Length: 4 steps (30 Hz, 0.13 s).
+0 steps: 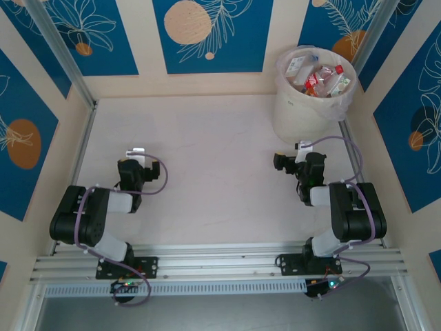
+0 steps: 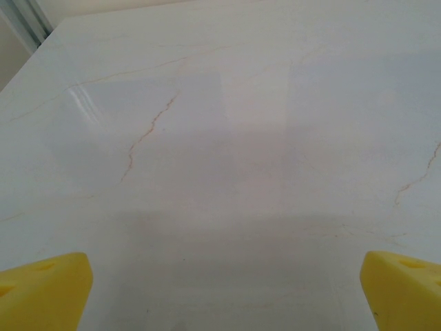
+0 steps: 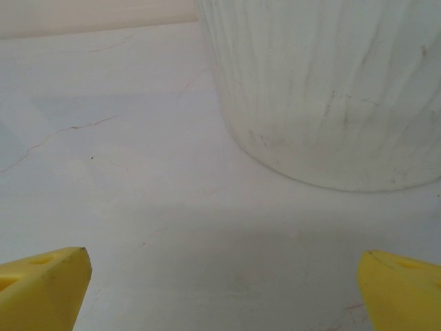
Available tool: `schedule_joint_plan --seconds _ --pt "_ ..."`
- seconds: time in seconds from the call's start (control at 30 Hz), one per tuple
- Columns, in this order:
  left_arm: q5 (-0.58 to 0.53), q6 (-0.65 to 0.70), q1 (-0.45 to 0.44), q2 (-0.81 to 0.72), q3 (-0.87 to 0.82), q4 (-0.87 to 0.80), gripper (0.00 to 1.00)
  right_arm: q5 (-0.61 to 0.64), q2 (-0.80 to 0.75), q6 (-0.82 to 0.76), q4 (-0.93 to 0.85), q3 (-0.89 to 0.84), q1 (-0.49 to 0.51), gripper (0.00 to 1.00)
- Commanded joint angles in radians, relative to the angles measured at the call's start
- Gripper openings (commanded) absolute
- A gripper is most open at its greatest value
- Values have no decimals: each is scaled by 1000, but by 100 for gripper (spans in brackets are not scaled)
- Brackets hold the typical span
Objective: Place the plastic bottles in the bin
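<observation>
The bin (image 1: 303, 117) is cream-white, the table (image 1: 220, 158) pale with tan veins, the wall panels (image 1: 241, 48) blue

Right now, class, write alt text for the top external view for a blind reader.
A cream-white bin, lined with clear plastic and holding plastic bottles, stands at the far right corner of a pale table. Two black robot arms sit at the near edge, the left gripper far from the bin, the right gripper just short of it.

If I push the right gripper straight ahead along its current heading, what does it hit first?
Most likely the bin: its lower wall stands ahead of the right gripper, a little right of centre, with bare table between. Depth is hard to judge.
</observation>
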Motion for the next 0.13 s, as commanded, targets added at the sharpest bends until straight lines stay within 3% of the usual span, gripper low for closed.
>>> schedule_joint_plan --seconds 0.0,0.1 --pt "19 7 13 -1 14 40 100 -11 1 9 3 13 2 99" --pt "19 8 13 -2 14 41 100 -11 1 10 3 14 2 99"
